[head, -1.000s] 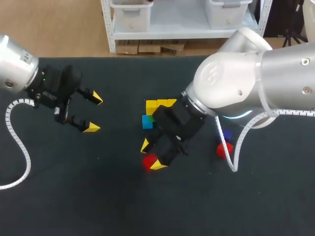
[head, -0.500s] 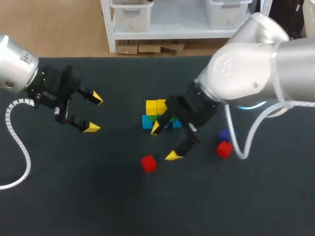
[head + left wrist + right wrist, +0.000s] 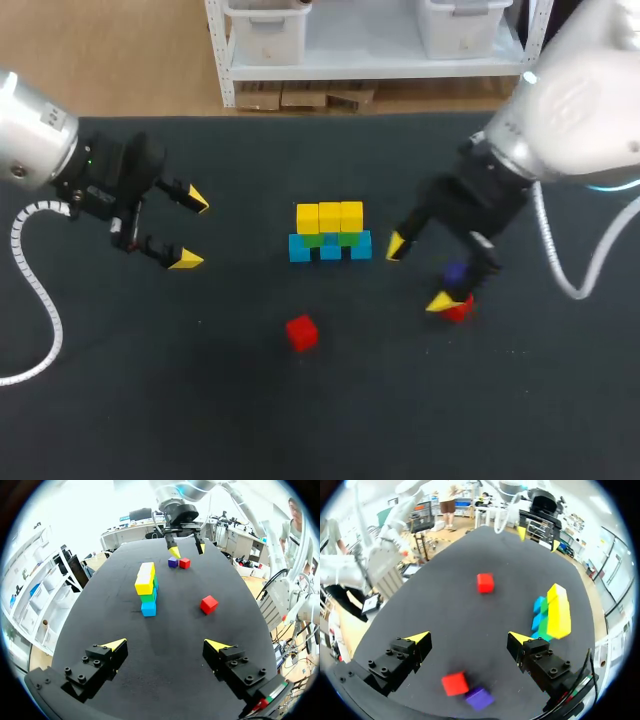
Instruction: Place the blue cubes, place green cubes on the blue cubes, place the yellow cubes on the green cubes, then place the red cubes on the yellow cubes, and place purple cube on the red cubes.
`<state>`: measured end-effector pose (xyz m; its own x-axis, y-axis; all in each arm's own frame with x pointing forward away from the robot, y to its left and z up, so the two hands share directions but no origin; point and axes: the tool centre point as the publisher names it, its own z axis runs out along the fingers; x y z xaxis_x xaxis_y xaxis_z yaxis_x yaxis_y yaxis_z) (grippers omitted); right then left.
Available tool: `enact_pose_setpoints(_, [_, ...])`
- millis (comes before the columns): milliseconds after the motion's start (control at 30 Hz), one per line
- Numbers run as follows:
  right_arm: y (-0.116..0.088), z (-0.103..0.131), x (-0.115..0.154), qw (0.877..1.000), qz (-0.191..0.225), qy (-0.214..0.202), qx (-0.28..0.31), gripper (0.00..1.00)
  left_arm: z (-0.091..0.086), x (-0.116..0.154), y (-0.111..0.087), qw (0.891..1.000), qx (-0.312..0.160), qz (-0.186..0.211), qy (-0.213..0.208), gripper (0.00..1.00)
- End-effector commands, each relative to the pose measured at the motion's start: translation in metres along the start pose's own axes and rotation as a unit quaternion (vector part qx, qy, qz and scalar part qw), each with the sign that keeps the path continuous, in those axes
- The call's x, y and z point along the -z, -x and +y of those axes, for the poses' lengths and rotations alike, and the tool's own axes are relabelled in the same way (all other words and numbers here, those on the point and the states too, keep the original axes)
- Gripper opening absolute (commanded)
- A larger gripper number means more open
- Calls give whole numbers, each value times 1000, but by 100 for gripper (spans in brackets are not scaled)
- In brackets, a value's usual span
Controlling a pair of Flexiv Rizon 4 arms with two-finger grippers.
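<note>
Black table [image 3: 250, 410], left to right. Left gripper [image 3: 191, 230] near left edge, fingers apart, empty, unmoved. Mid-table wall: blue cubes [image 3: 330, 248] at base, green cubes [image 3: 313, 240] on them, yellow cubes [image 3: 330, 215] on top; no red tier yet. Loose red cube [image 3: 302, 332] on robot's side of wall, same spot as second ago. Right gripper [image 3: 420, 273], then straddling it, has swung right without it. Now fingers apart, empty, over second red cube [image 3: 460, 311] and purple cube [image 3: 455, 272]. Likely going for that red instead.
</note>
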<state>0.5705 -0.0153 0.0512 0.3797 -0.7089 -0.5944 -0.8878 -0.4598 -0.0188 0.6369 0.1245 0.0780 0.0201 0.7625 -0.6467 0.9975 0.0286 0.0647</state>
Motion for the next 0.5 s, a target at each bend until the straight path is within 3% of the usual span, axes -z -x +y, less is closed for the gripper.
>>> enact_pose_setpoints(33, [-16, 14, 9, 1000, -1, 13, 10, 100, -2, 0, -2, 1000, -2, -3, 2, 100])
enact_pose_setpoints(333, [-61, 28, 2, 998, 27, 49, 36, 100, -2, 0, -2, 1000, -2, -3, 2, 100])
enact_pose_setpoints(500, [-75, 33, 0, 997, 37, 58, 42, 89, -2, 0, -2, 1000, -2, -3, 2, 100])
